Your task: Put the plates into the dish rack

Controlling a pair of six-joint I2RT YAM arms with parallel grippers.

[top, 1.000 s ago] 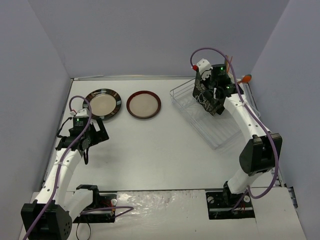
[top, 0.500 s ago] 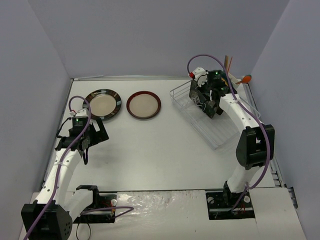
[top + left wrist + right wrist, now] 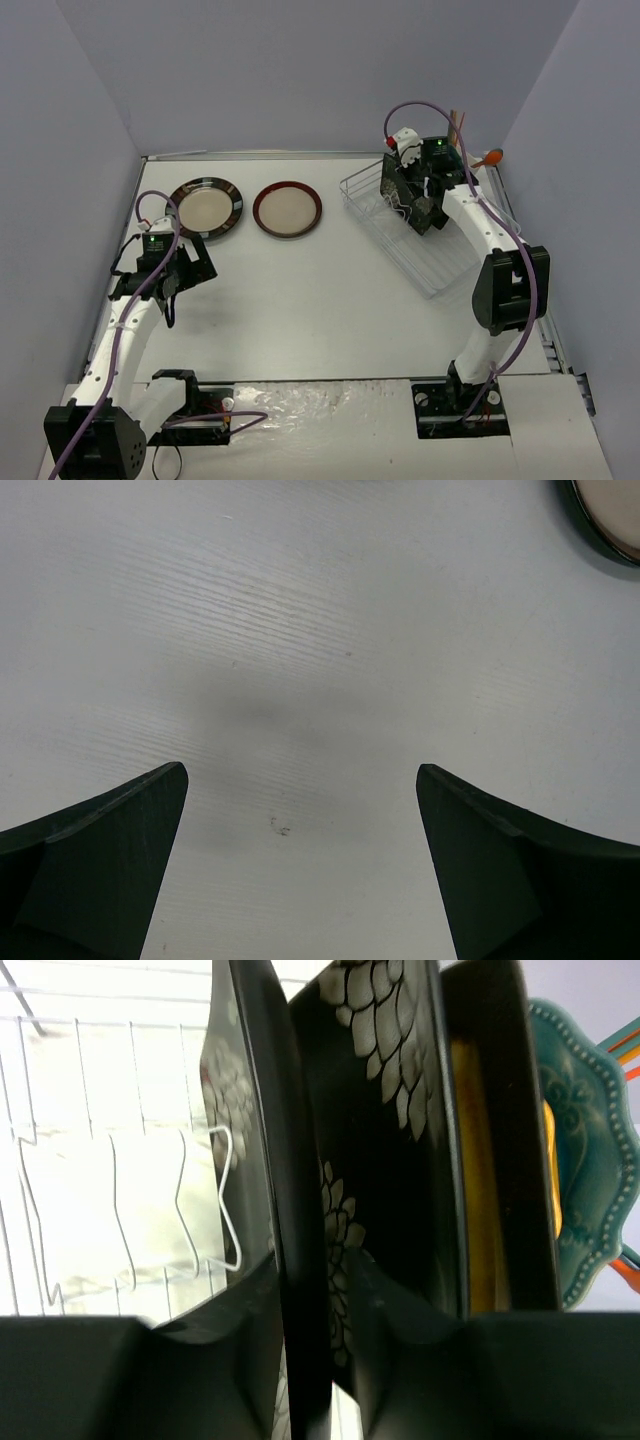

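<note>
Black floral plate stands on edge in dish rack beside other plates, upright so more fit. My right jaws straddle its rim; can't tell if clamped. Left jaws wide apart over table, near dark-rim plate & red-rim plate.

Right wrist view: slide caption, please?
Right pincer straddles the rim of a black floral plate in the dish rack, beside a second floral plate, an amber-centred plate and a teal plate.

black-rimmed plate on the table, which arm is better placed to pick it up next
Left: the left jaws hover open near the black-rimmed plate; the right jaws are at the dish rack, straddling a floral plate.
</note>
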